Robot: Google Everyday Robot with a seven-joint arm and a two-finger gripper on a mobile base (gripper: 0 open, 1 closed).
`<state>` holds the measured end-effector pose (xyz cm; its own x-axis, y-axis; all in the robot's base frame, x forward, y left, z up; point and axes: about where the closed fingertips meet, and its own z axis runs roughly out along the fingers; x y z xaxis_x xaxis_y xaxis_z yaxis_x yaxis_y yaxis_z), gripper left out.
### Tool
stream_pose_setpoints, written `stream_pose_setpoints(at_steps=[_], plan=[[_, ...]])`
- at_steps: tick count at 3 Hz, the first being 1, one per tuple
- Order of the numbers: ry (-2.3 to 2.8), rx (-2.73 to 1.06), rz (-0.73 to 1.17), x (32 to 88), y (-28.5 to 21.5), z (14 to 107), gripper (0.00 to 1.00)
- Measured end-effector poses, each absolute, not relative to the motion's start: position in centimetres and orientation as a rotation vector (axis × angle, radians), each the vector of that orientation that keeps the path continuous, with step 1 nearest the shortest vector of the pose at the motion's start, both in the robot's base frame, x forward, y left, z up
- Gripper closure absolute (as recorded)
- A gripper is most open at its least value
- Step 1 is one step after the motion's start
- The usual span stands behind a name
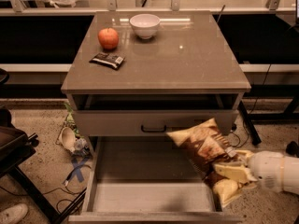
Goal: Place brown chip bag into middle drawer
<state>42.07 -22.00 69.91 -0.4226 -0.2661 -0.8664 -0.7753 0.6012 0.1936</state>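
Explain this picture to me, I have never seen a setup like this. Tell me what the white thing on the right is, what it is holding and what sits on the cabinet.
This is a single camera view, looking down at the front of a grey cabinet. Where the camera is fixed is not on record. The white thing at the right is the end of a robot arm. Its gripper, a two-finger clamp, is shut on a brown chip bag and holds it by its lower end at the right side of the pulled-out drawer. The bag is not lying on the drawer floor yet. On the cabinet top sit a red apple, a white bowl and a small black wrapper.
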Motion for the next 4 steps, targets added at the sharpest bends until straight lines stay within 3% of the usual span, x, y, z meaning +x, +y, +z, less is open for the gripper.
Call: stream_pose_setpoints(at_steps=[4], plan=[[2.174, -1.035, 0.802, 45.2, -15.5, 55.6, 1.00]])
